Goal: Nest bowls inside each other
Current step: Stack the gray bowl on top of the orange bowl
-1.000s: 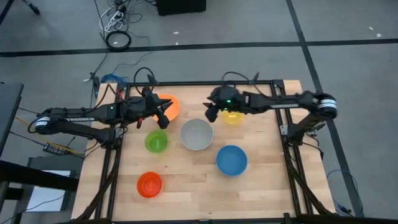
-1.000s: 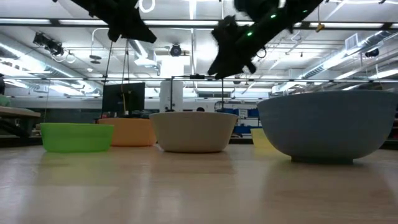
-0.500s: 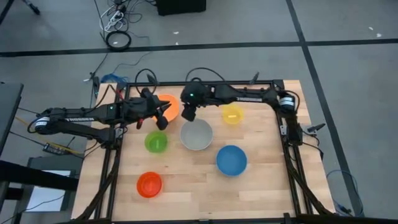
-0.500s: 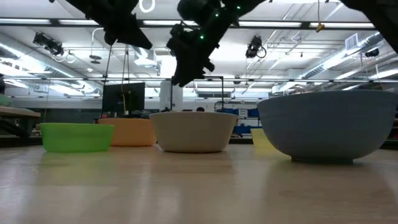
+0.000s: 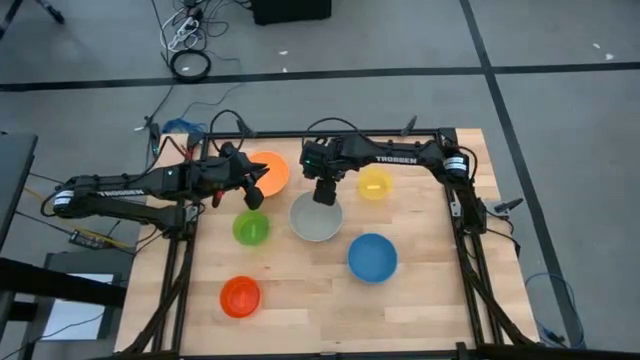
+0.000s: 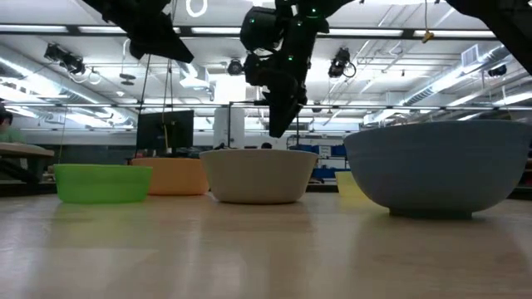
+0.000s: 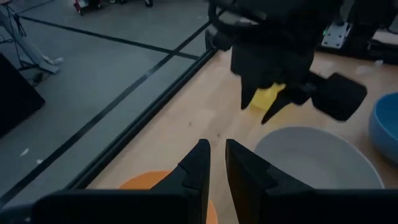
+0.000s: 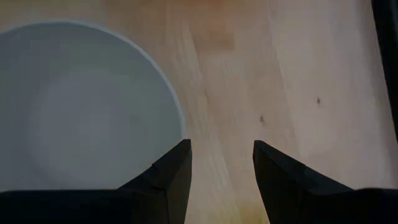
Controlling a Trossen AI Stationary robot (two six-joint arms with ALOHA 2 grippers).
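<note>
The left arm reaches in from the table's left side, stretched nearly flat and level, its forearm running toward the far middle of the table. Its left gripper [image 5: 252, 190] hangs in the air, well above the tabletop, with the two dark fingers [image 7: 198, 167] drawn close together and only a narrow slit between them. The right arm comes in from the right side along the far edge, then bends down at the wrist so that the right gripper [image 5: 325, 193] points steeply downward. Its fingers [image 8: 174, 171] stand clearly apart with nothing between them, the tips clear of the table.
</note>
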